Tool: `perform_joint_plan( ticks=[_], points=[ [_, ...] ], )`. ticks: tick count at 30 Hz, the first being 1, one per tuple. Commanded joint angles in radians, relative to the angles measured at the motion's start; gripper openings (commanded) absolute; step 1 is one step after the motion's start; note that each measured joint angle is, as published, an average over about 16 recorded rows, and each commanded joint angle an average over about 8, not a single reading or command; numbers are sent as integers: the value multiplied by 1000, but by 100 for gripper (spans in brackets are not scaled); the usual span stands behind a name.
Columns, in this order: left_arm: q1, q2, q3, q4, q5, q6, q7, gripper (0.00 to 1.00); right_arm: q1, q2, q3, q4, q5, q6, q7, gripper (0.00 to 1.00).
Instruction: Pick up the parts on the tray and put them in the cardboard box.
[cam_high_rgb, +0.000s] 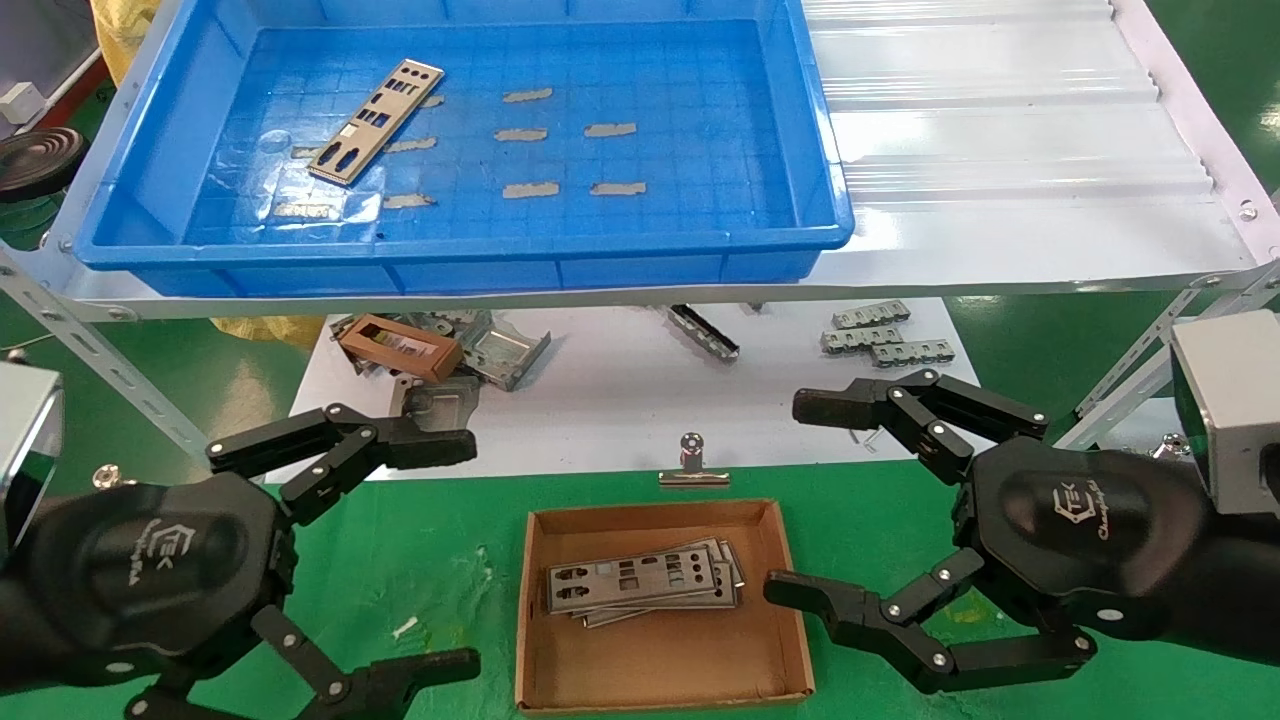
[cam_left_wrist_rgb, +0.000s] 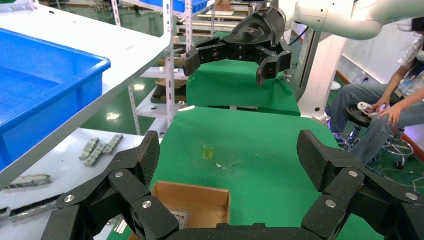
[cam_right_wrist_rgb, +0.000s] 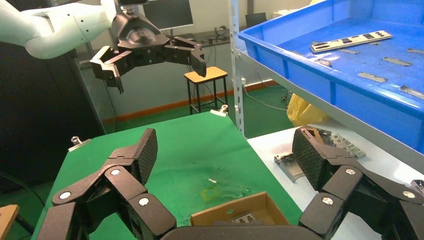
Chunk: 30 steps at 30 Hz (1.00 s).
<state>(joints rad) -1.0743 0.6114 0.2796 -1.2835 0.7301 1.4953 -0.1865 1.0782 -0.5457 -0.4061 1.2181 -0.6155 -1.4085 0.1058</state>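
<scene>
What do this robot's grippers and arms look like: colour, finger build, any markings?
Left gripper and right gripper match: glossy black rounded housings with a white "TEK" logo, two black jointed link fingers with silver pivot pins, textured pads. Silver box modules sit at the wrists; white arm shells show in wrist views.

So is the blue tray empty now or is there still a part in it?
Not empty. One part lies flat on the blue tray floor near its left side, among grey tape patches. Both hands are open, down by the cardboard box.
</scene>
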Motion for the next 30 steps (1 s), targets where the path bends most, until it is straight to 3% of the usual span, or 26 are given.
perform_joint_plan(
  ticks=[1,30],
  points=[
    [0,0,0,1,0,0,0,100,0,0,0,0,0,0,0,100],
    [-2,2,2,4,1,1,2,100,0,0,0,0,0,0,0,100]
  ],
)
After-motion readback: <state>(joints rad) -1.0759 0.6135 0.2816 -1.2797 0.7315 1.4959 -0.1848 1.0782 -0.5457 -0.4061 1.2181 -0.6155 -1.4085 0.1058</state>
